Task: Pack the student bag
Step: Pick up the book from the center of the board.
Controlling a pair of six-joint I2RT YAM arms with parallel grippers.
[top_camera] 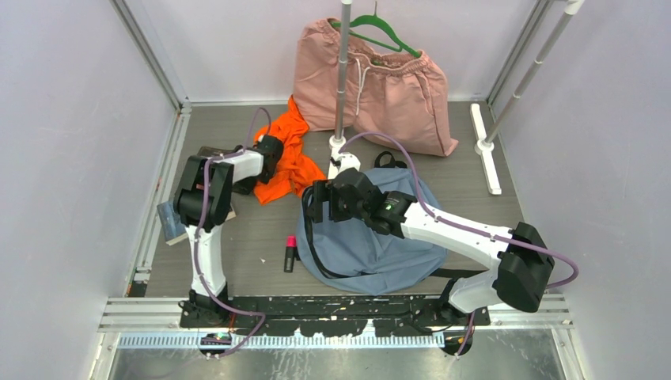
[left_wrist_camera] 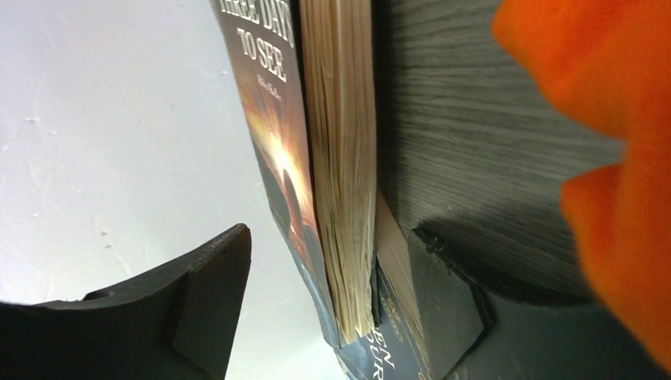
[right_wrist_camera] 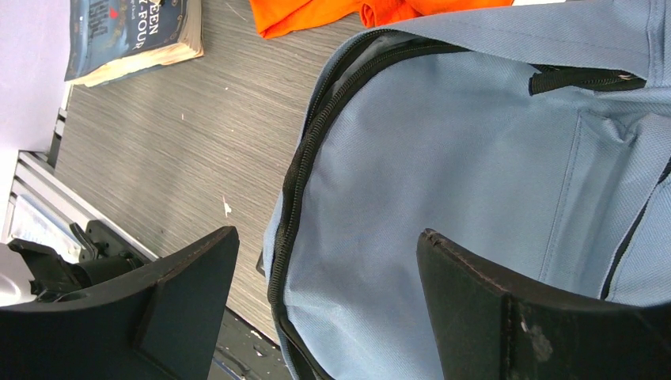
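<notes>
From above, the left gripper (top_camera: 267,158) hangs at the back left of the table (top_camera: 237,245), close against an orange garment (top_camera: 291,162). The right gripper (top_camera: 314,207) sits at the left edge of the student bag (top_camera: 380,249). The bag lies flat at the centre right of the table, just in front of the right arm's base. A pink-capped marker (top_camera: 290,253) lies just to the left of the bag. Pink shorts (top_camera: 388,79) hang on a green hanger (top_camera: 378,33) at the back, behind a rack pole (top_camera: 341,79).

In the left wrist view, the jaws stand wide. A paperback (left_wrist_camera: 336,158) titled "Three Days to See" sits between them, with its page edges facing the camera. The left finger (left_wrist_camera: 202,305) is clear of its cover. The right finger (left_wrist_camera: 443,305) is right against a second book (left_wrist_camera: 392,261) beneath the first, though I cannot tell whether it actually presses on it. The orange cloth fills the right edge of the view.

In the right wrist view, these jaws are also spread wide, with the grey-blue fabric between them. The bag's black zipper (right_wrist_camera: 297,182) curves down just beside the left finger (right_wrist_camera: 186,301), and the right finger (right_wrist_camera: 506,317) is over the front panel. A book (right_wrist_camera: 134,32) lies in the far corner.
</notes>
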